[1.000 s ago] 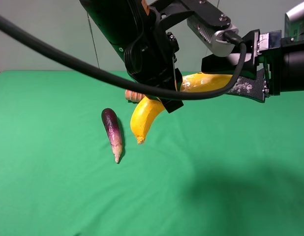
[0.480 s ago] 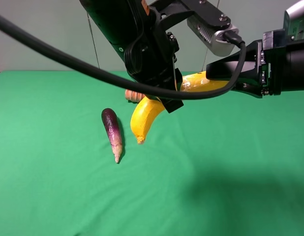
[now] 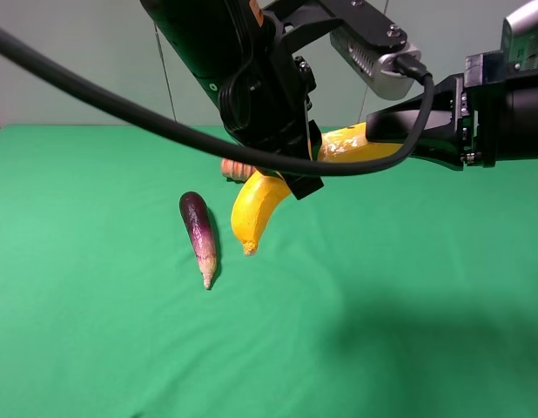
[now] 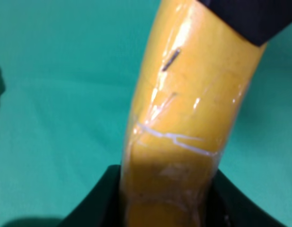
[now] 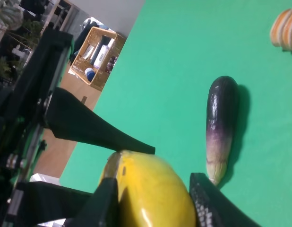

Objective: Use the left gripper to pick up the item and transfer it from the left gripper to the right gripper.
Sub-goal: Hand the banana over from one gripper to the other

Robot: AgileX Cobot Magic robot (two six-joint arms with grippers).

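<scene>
1. Exterior high view first: a flat green cloth-covered table (image 3: pixel 400 331) fills most of the scene, and the action hangs in the air above it.
2. The bulky black two-fingered left gripper (image 3: pixel 293 170), on its jointed arm, is clamped across the middle of the fruit. Its wrist view shows yellow skin wedged between both fingers (image 4: pixel 101 203).
3. The black right gripper (image 3: pixel 380 132), with its pale grey wrist part, reaches in from the other side. It is closed on the fruit's upper end, one finger on each flank.
4. A thick black cable (image 3: pixel 121 111) loops just in front of the right gripper. I'd worry it snags when the arms part.
5. The curved yellow banana (image 3: pixel 252 213) with a pale scuffed patch is well clear of the table, held by both claws at once. The right one grips near the end, so once the left lets go the long free part could swing down or slip on that glossy skin. Pulling apart with both clamped would strain it.
6. A glossy purple eggplant (image 3: pixel 199 231) lies on the cloth just beside the banana's hanging tip; a dropped banana could knock it.
7. A ridged orange roll (image 3: pixel 234 169) peeks out beside the left gripper.
</scene>
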